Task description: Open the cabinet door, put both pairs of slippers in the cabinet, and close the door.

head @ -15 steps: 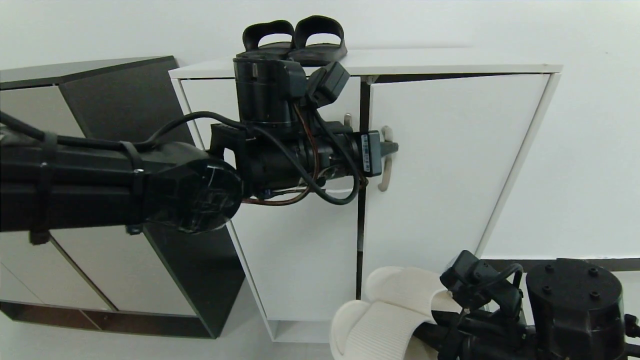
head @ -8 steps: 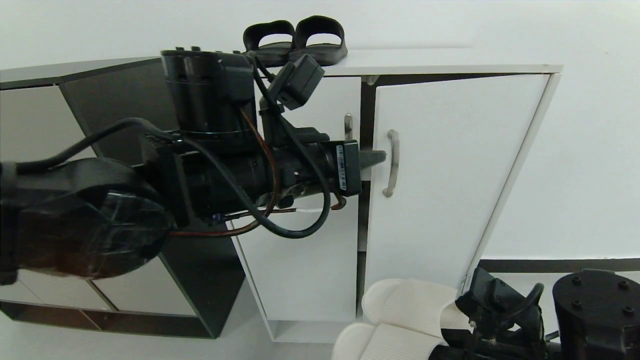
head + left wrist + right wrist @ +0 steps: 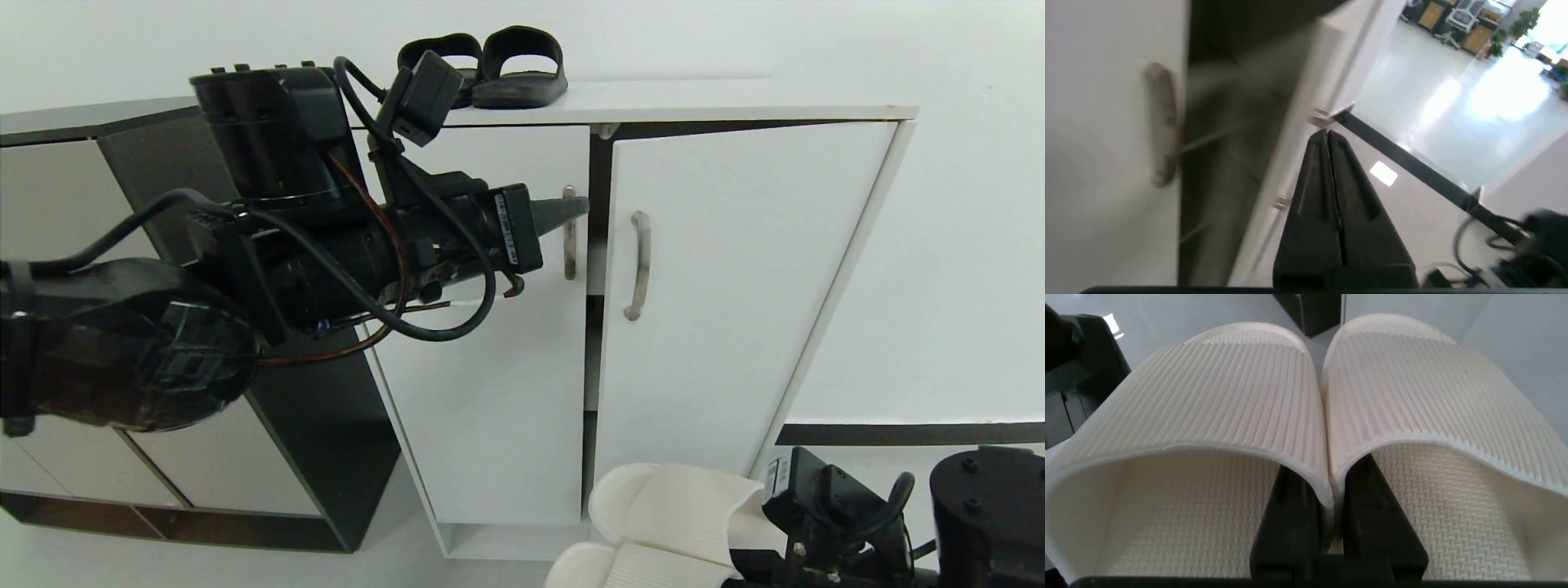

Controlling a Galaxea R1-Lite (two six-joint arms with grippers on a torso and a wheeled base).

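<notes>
Right now my left end effector (image 3: 575, 207) sits level with the handles of the white cabinet (image 3: 694, 96), fingers pressed flat together and gripping nothing, its tip by the left door's handle (image 3: 569, 237). I judge that closed wedge is there to work a door edge, not to carry anything. The right door (image 3: 735, 286) stands slightly ajar, with a dark gap (image 3: 594, 327) beside it that looks too narrow to pass footwear through. Low in front of the cabinet's foot, my right end effector (image 3: 1329, 518) clamps the white slippers (image 3: 669, 506) by their two adjoining inner walls, so both travel as one pair. The black slippers (image 3: 490, 69) wait side by side on the cabinet's top. That barely opened door bars the way in, my left arm crosses the left door, and a dark cabinet (image 3: 204, 163) stands just beside it on the left.
</notes>
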